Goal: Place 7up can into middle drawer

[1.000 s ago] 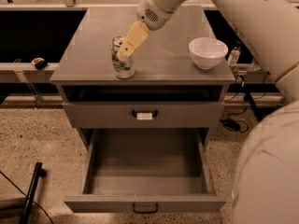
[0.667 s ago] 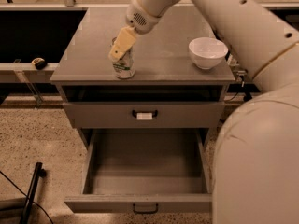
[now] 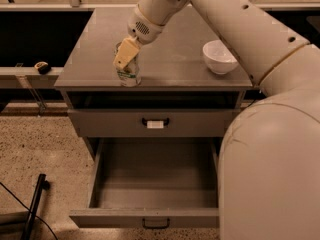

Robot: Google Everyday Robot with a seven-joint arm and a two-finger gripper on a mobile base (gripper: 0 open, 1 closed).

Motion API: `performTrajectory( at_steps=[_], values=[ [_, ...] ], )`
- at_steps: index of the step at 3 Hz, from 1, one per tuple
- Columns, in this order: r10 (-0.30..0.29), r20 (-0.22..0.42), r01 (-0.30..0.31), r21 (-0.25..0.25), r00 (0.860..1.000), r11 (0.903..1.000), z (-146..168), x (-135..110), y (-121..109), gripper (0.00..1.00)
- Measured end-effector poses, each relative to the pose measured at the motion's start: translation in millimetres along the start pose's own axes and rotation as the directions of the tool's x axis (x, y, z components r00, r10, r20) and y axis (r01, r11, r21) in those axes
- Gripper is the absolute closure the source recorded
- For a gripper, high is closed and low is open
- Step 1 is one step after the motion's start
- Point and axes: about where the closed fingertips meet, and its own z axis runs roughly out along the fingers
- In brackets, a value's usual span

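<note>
The 7up can (image 3: 129, 75), white and green, stands upright on the grey cabinet top (image 3: 175, 64) near its front left edge. My gripper (image 3: 125, 55) comes down from the upper right and sits at the can's top, covering its upper part. The middle drawer (image 3: 110, 218) is pulled wide open below, deep and grey, with a dark bar handle (image 3: 156, 223) at the front, and nothing shows inside. The can is well above and behind the open drawer.
A white bowl (image 3: 219, 57) sits on the right of the cabinet top. A shallower drawer with a white label (image 3: 155, 124) is shut above the open one. My arm's bulk (image 3: 270, 159) fills the right side. A dark bar (image 3: 34, 204) lies on the floor at the left.
My arm has swung left and the gripper has shifted a little left and lower over the can's top. The can has shifted slightly left and toward the front edge.
</note>
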Motion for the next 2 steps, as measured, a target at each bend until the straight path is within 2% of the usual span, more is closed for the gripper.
performTrajectory(
  at_steps=[1, 2],
  values=[
    [-0.056, 0.089, 0.06, -0.044, 0.995, 0.9972, -29.5, 0.6, 24.0, 0.96],
    [-0.137, 0.184, 0.148, -0.048, 0.973, 0.9878, -81.3, 23.3, 61.9, 1.0]
  ],
)
